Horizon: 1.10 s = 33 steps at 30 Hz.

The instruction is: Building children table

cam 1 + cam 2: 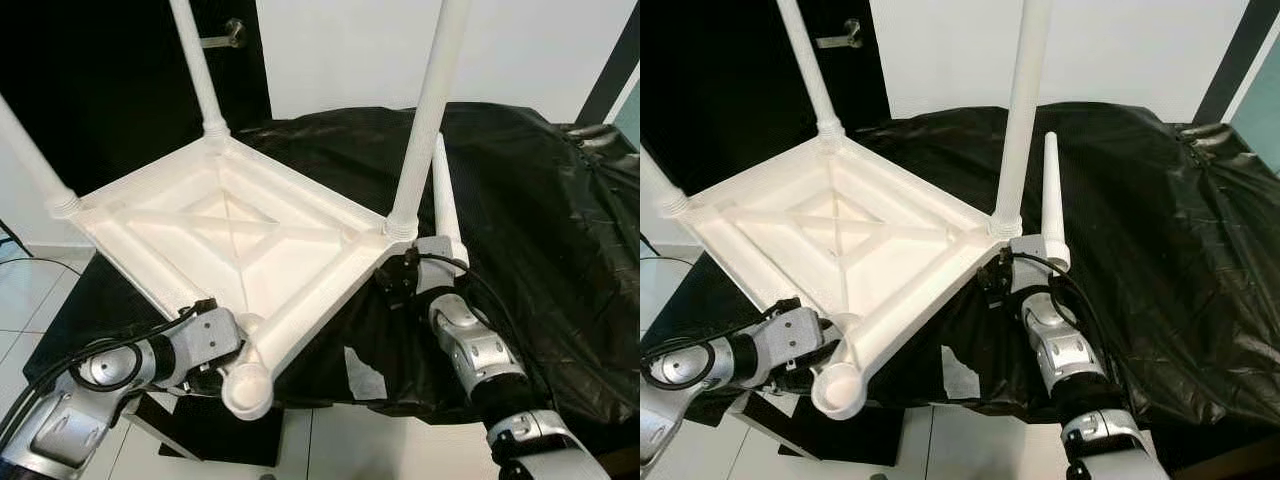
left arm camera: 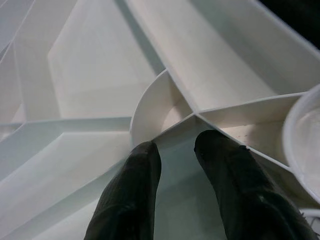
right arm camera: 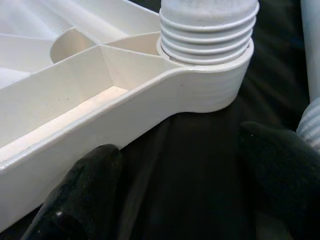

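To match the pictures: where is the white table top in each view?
Left eye view: table top, upside down, centre-left.
Right eye view: table top, centre-left.
Left wrist view: its ribs, before the left gripper.
Right wrist view: its corner, before the right gripper.
Shared landmark: the screwed-in leg at that corner.

One white tabletop (image 1: 230,250) is lying upside down, three legs (image 1: 425,110) are standing screwed in, one loose leg (image 1: 1050,200) is lying by.
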Tool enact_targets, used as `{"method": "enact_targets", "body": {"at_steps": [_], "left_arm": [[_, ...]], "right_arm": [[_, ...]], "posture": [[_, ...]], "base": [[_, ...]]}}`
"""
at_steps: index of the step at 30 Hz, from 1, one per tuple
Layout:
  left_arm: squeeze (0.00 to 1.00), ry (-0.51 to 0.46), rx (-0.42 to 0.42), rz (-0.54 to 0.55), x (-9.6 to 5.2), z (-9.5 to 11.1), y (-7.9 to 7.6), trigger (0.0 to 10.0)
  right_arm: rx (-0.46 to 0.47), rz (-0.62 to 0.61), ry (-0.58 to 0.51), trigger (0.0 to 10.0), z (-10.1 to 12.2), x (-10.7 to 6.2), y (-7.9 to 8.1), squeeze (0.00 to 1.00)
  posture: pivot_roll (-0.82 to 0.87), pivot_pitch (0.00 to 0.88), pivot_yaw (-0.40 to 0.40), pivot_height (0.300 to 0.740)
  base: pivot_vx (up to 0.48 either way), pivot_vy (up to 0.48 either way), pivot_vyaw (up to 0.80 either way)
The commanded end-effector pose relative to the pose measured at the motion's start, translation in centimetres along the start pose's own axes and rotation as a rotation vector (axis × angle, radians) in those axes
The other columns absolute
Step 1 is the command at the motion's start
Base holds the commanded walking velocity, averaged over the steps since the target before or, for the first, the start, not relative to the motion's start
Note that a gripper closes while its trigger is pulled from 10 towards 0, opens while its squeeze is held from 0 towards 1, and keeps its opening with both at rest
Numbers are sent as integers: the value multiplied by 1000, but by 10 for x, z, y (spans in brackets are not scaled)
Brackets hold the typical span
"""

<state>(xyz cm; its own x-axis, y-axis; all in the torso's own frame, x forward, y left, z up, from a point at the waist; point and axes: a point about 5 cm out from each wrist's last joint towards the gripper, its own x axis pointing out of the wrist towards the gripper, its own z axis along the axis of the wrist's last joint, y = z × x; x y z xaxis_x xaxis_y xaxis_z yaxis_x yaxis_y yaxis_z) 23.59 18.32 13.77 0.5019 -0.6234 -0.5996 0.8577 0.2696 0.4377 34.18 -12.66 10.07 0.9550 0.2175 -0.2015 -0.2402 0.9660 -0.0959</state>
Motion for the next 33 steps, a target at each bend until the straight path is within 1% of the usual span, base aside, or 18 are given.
{"method": "enact_targets", "body": {"at_steps": [1,4,5,7,10,11,13,14,16,19,20,24,27,29,30,33], "left_arm": [[0,-70,34,-266,2,15,-18,10000],[0,-92,35,-272,4,20,-20,10000],[0,-112,35,-279,6,23,-23,10000],[0,-112,35,-279,6,23,-23,10000],[0,-147,11,-277,8,30,-27,10000],[0,-158,9,-265,8,33,-27,10000],[0,-151,4,-197,11,33,-23,10000],[0,-151,4,-197,11,33,-23,10000],[0,-134,23,-111,14,31,-14,10000],[0,-79,20,22,13,25,8,10000],[0,-79,20,22,13,25,8,10000],[0,-67,21,94,3,21,21,10000],[0,-68,5,118,0,20,25,10000],[0,-75,0,158,-5,19,34,10000],[0,-75,0,158,-5,19,34,10000],[0,-142,-32,181,-13,23,43,10000]], "right_arm": [[-2,46,-37,10000,8,3,10,0],[-9,62,-49,10000,11,7,13,0],[-7,77,-65,10000,15,10,15,0],[-7,77,-65,10000,15,10,15,0],[-3,97,-85,10000,21,14,19,0],[-9,101,-89,10000,22,15,20,0],[-18,100,-90,10000,24,17,21,0],[-18,100,-90,10000,24,17,21,0],[-34,86,-83,10000,24,17,21,0],[-52,26,-56,10000,19,14,19,0],[-52,26,-56,10000,19,14,19,0],[-57,-43,-52,10000,11,4,18,0],[-53,-57,-58,10000,10,0,18,0],[-43,-88,-79,10000,10,-6,16,0],[-43,-88,-79,10000,10,-6,16,0],[-37,-111,-111,10000,15,-13,13,0]], "posture": [[35,0,12,740],[36,0,10,740],[39,0,8,740],[39,0,8,740],[46,0,3,740],[47,0,2,740],[50,0,-1,740],[50,0,-1,740],[53,0,-5,740],[57,0,-10,740],[57,0,-10,740],[48,0,-4,740],[44,0,-1,740],[40,0,3,740],[40,0,3,740],[36,0,6,740]], "base": [[0,0,0],[0,0,0],[0,0,0],[0,0,0],[0,0,0],[0,0,0],[0,0,0],[0,0,0],[0,0,0],[0,0,0],[0,0,0],[0,0,0],[0,0,0],[0,0,0],[0,0,0],[0,0,0]]}}
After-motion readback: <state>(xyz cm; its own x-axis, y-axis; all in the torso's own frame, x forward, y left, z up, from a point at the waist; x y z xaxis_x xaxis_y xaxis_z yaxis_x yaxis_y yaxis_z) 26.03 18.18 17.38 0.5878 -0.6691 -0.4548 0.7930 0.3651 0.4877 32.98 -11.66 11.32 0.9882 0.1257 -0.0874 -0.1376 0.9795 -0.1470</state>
